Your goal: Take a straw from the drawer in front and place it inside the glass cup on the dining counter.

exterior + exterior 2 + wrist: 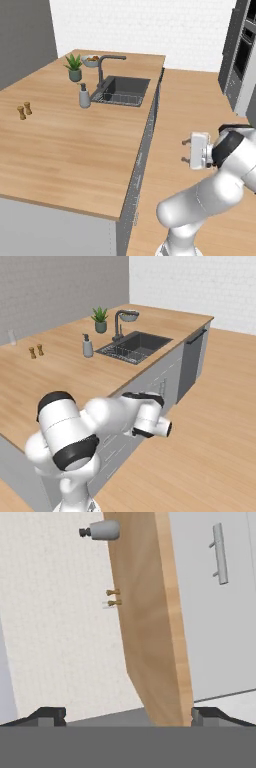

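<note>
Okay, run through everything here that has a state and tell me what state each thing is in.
gripper: open, holding nothing, held sideways off the counter's edge.
glass cup: upright at the far edge of the dining counter, no straw in it.
cabinet drawers: all shut.
faucet: no water running.
soap dispenser: upright beside the sink.
wooden shakers: both upright.
potted plant: upright.

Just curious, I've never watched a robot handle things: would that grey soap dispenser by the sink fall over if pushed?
Possibly. The soap dispenser stands upright, taller than wide, with a narrow pump on top, so a high push might tip it. Its rounded body may roll afterwards.
</note>
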Motion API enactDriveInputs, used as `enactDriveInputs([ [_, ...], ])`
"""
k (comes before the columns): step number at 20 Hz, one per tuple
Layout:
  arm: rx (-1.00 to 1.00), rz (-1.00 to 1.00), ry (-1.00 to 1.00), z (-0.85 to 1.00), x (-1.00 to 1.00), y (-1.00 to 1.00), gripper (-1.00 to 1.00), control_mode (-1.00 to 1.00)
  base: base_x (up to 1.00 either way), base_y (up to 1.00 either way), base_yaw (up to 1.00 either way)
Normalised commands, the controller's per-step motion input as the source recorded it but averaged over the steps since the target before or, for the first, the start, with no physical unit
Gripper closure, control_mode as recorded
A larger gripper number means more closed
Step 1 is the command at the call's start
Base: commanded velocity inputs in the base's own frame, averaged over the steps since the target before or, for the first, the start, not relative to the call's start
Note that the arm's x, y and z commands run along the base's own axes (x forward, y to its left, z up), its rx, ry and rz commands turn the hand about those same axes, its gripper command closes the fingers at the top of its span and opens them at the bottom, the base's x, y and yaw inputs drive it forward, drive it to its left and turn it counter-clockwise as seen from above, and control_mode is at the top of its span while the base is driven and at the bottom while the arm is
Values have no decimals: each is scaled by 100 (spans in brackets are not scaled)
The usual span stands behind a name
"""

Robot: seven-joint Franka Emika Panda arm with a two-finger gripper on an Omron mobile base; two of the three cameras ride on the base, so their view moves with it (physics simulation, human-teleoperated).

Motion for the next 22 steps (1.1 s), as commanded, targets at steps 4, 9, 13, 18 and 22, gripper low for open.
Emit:
enactDriveInputs([
  [4, 0, 0, -8, -52, 5, 37, -100, -100, 0, 0, 0],
  [9, -3, 0, -10, -49, 18, 36, -100, -100, 0, 0, 0],
  [13, -8, 0, -7, -32, 40, 22, -100, -100, 0, 0, 0],
  [18, -8, 0, -7, -28, 51, 10, -100, -100, 0, 0, 0],
  [22, -5, 0, -3, -35, 43, 5, -100, -100, 0, 0, 0],
])
